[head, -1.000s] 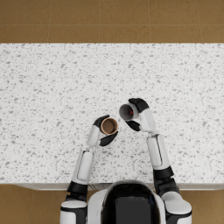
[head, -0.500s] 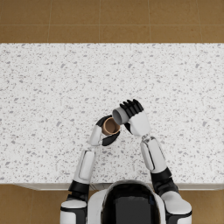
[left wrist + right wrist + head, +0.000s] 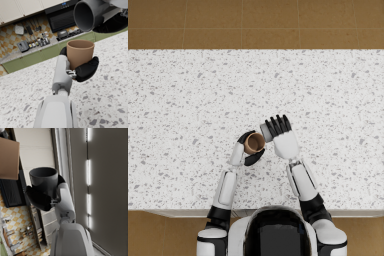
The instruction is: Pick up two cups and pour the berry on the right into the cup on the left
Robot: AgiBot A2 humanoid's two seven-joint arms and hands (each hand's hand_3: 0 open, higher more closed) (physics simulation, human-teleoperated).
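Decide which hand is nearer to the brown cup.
Left. The left hand grips the brown cup itself; the right hand holds the grey cup tipped beside and above it.

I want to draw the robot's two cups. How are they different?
The brown cup stands upright in the left hand; the grey cup is tipped on its side in the right hand, mouth toward the brown one. The grey cup sits higher, above the brown cup's rim. Both are plain, handleless and held off the table.

The right hand (image 3: 280,131) is covering most of the grey cup (image 3: 266,132) from above; the berry is not showing anywhere.
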